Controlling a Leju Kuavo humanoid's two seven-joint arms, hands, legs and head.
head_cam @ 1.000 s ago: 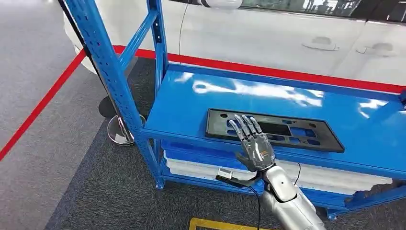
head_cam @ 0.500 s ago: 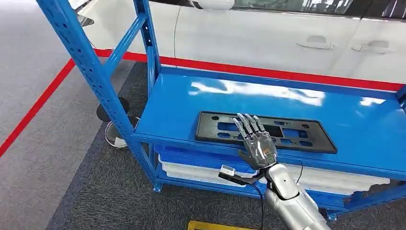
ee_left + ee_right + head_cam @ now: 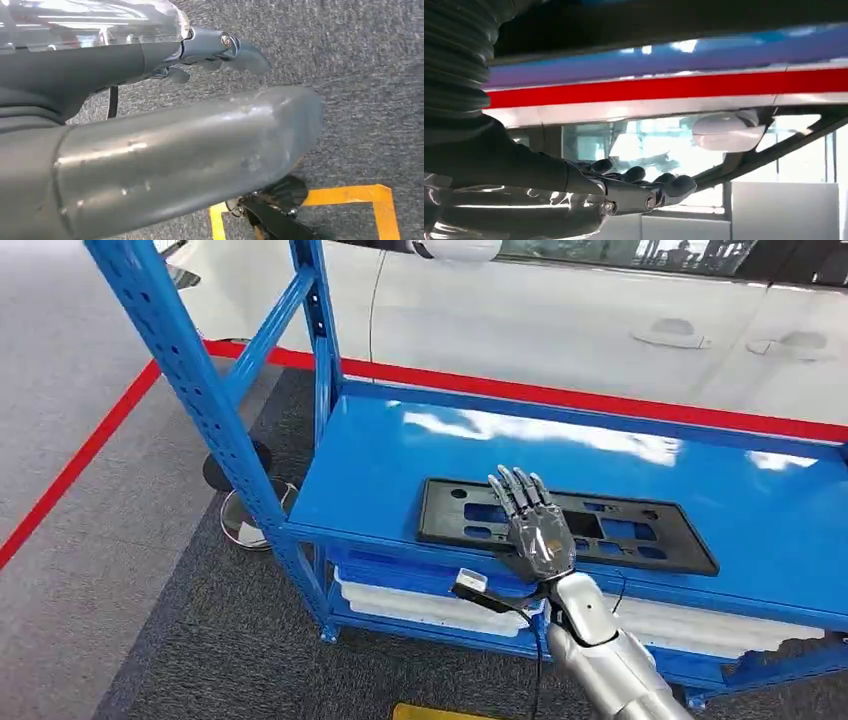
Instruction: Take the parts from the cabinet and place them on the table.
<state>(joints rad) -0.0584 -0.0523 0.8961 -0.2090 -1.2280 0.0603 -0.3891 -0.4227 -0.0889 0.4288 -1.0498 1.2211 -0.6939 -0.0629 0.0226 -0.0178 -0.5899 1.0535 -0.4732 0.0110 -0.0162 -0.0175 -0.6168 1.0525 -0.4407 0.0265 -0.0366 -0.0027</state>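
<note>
Black part (image 3: 565, 524) lay flat on the blue shelf (image 3: 400, 455), close to its front edge. Right hand (image 3: 535, 530) hovered over the part, fingers spread, holding nothing; left hand's (image 3: 220, 52) fingers could not be told. Risk: thin, flat part might resist pinching and slide off the front edge.

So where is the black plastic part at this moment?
In the head view, the black part lies flat near the blue shelf front edge, under the right hand.

The right hand (image 3: 535, 530) hides the middle of the black part (image 3: 610, 532) beneath it.
</note>
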